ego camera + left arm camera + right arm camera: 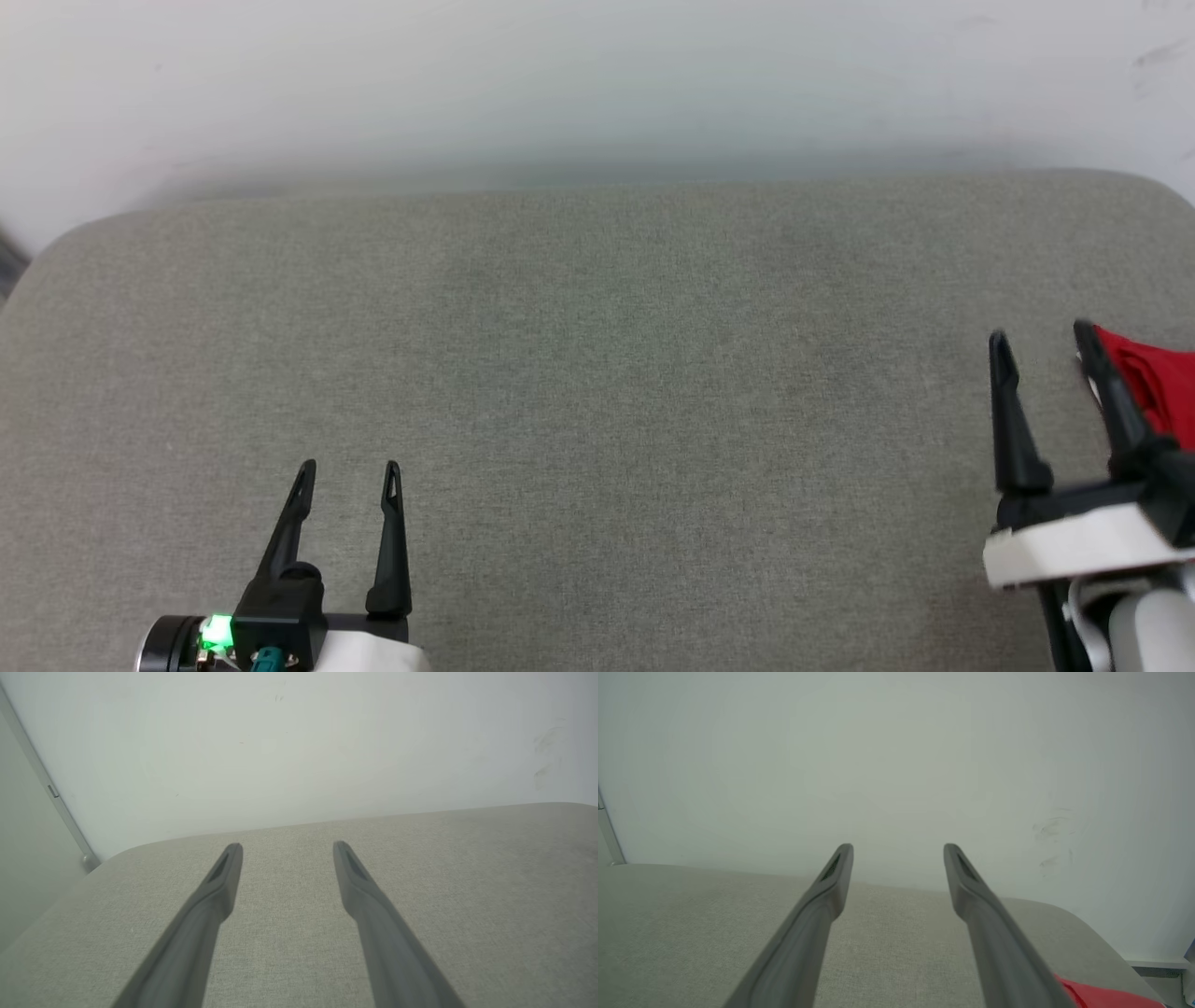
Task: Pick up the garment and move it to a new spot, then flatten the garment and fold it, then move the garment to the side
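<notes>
A corner of the red garment (1158, 383) lies at the right edge of the grey cushioned surface (597, 392), cut off by the head view's border. It also peeks in low on the right as the garment (1106, 996) in the right wrist view. My right gripper (1041, 341) stands open just left of it, its right finger in front of the cloth, nothing between the fingers. My left gripper (350, 467) is open at the lower left, far from the garment, over bare fabric. Both pairs of fingers, the left gripper (287, 847) and the right gripper (899, 848), point toward the wall.
A pale wall (597, 84) runs right behind the surface's far edge. The surface has rounded corners at the back left (65, 247) and the back right (1078, 917). A thin metal rail (51, 791) runs down the wall at the left.
</notes>
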`<state>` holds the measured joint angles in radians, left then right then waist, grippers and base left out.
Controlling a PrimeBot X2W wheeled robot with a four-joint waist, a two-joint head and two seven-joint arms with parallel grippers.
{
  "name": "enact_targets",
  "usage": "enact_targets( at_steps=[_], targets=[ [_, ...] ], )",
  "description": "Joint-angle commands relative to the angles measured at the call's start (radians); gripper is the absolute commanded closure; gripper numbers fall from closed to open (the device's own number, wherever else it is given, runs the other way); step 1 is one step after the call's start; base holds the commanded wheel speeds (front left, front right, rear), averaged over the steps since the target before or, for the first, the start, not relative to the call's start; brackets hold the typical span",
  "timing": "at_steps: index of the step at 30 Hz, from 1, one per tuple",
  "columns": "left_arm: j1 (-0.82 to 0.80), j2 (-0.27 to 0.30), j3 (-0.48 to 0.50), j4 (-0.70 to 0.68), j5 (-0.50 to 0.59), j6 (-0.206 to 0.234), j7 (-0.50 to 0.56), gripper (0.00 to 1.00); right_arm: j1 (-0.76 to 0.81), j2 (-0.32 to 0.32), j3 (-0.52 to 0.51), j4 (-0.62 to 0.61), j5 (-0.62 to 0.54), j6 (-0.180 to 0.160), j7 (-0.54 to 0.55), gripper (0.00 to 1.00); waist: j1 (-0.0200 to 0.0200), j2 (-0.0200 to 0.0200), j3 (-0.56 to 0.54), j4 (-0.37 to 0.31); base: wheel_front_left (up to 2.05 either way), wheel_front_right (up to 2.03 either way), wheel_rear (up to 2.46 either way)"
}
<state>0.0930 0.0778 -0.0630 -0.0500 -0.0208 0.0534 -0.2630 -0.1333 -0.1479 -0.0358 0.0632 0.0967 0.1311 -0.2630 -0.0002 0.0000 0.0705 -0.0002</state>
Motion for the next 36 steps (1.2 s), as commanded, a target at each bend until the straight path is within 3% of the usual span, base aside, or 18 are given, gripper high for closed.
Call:
enact_targets(
  at_steps=[1,13,25,26,31,36],
  targets=[
    [0.010,-0.004,-0.002,0.003,-0.002,-0.003,-0.002,0.00,0.030,0.010,-0.003,-0.008,0.003,-0.001,-0.001,0.00,0.0002,0.0000,-0.009,0.001,0.00,0.00,0.00],
    [0.048,-0.014,0.002,0.036,-0.023,-0.031,-0.002,0.00,0.223,0.076,-0.049,-0.076,0.016,-0.001,-0.002,0.00,0.0002,0.0000,-0.050,0.003,0.00,0.00,0.00],
    [0.055,-0.022,0.019,0.054,-0.027,-0.045,-0.002,0.00,0.298,0.098,-0.034,-0.123,0.016,-0.001,-0.002,0.00,0.0002,0.0000,-0.068,0.011,0.00,0.00,0.00],
    [0.048,-0.021,0.017,0.055,-0.026,-0.045,0.000,1.00,0.288,0.093,-0.034,-0.120,0.016,0.000,0.000,1.00,0.0002,0.0000,-0.068,0.011,0.00,0.00,0.00],
    [0.054,-0.022,0.013,0.086,-0.041,-0.046,0.005,1.00,0.289,0.093,-0.031,-0.089,0.032,0.000,0.002,1.00,0.0002,0.0000,-0.068,0.011,0.00,0.00,0.00],
    [0.037,-0.018,0.020,0.097,-0.156,-0.055,0.027,1.00,0.273,0.088,-0.027,-0.074,0.144,0.000,0.022,1.00,0.0002,0.0000,-0.068,0.010,0.00,0.00,0.00]
  ],
)
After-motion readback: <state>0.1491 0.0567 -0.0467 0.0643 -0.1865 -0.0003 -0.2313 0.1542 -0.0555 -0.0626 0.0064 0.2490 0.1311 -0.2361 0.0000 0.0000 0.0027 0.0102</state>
